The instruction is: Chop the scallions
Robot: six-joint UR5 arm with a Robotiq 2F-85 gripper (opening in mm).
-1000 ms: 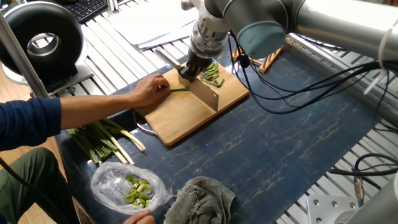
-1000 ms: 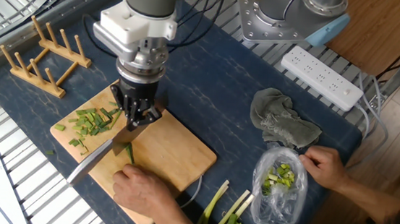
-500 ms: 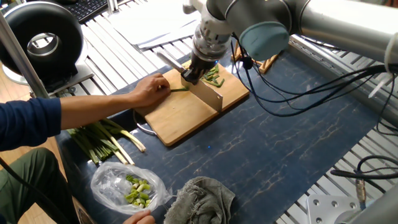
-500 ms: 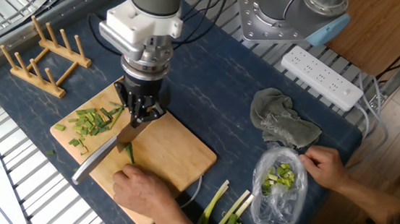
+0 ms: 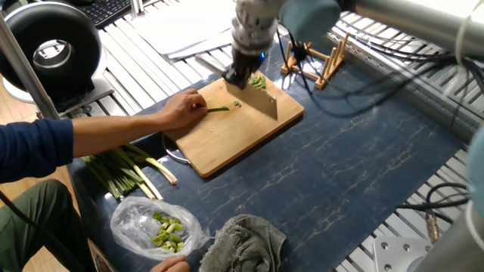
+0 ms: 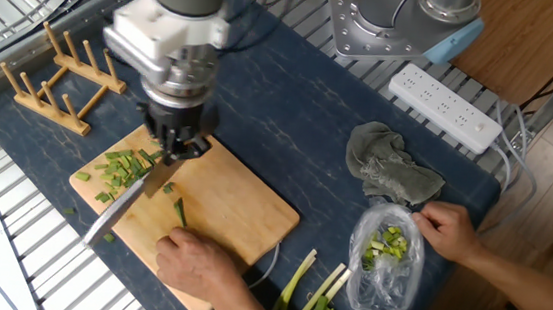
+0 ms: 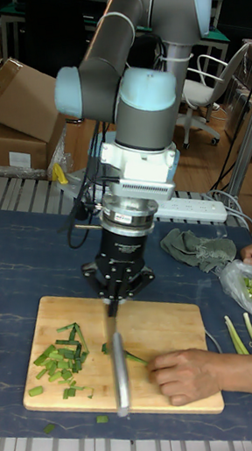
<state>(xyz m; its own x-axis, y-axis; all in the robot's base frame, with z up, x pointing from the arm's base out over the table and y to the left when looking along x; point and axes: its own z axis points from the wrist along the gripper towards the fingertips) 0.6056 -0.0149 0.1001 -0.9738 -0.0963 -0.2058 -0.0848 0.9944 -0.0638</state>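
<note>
Scallions (image 7: 61, 363) lie as short bright-green bits piled on the cutting board (image 7: 171, 325), one slender stalk (image 6: 179, 212) under a person's hand (image 7: 184, 374), gripper (image 7: 115, 291) clamped on a knife (image 7: 119, 372).

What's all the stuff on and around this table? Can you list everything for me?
Board: one, light wood, on the blue table top.
Scallions: a thin green stalk under the person's hand, cut bits piled at the board's end.
Knife: one, steel, in the claw, over the board.
Thick stalks: one bundle, green and white, beside the board.
Bag: one, clear, with pale green chunks.
Cloth: one, grey, crumpled.
Rack: one, wooden pegs.
Power strip: one, white.
Hands: one on the board, one at the bag.
Claw: one, black, shut on the knife.
</note>
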